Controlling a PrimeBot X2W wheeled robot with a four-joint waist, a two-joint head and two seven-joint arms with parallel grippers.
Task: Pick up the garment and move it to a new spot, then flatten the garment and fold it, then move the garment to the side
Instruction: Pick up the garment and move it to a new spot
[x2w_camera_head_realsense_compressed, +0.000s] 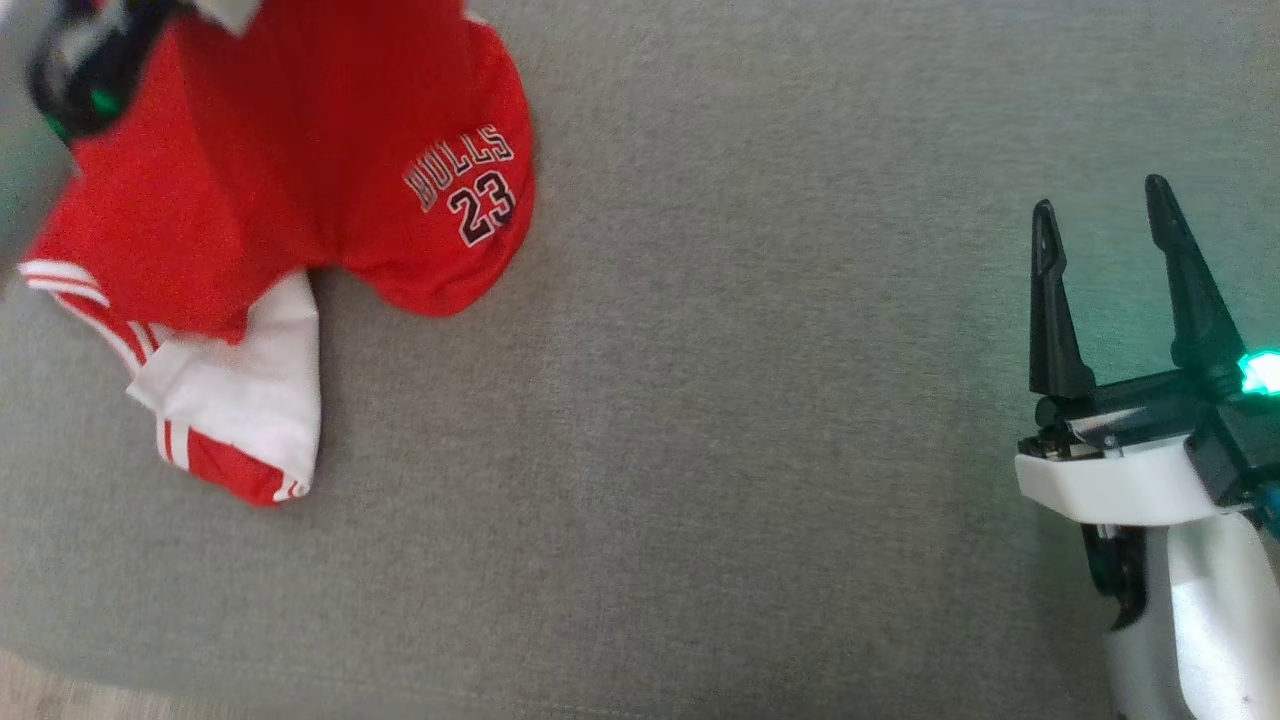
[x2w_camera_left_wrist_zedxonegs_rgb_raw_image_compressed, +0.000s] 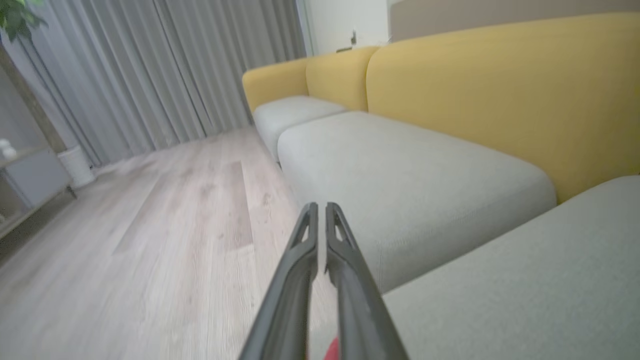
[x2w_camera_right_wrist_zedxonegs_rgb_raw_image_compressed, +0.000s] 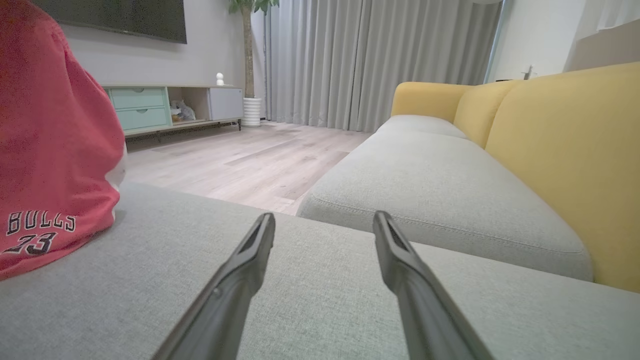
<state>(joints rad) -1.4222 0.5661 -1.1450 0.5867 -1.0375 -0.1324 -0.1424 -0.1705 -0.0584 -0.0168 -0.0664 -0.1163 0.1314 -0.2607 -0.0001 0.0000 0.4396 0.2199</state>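
Grey sofa cushion (x2w_camera_head_realsense_compressed: 700, 450) stretches before us, with yellow backrests (x2w_camera_right_wrist_zedxonegs_rgb_raw_image_compressed: 565, 160), a pale wood floor (x2w_camera_left_wrist_zedxonegs_rgb_raw_image_compressed: 150, 240) and grey curtains (x2w_camera_right_wrist_zedxonegs_rgb_raw_image_compressed: 350, 60) beyond. Our red garment (x2w_camera_head_realsense_compressed: 300, 170) lies at the cushion's far left, its top cut off. There our blurred left pincer (x2w_camera_left_wrist_zedxonegs_rgb_raw_image_compressed: 322, 207) is pinched nearly closed on a red sliver of it. Our right pincer (x2w_camera_head_realsense_compressed: 1100, 195) stands wide apart, holding nothing.

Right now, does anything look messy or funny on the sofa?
Yes. The red garment is crumpled, not flat: it bunches at the left of the grey cushion, with a white panel poking out underneath. Its top looks pulled up by the shut left gripper. The open right gripper is apart from it.
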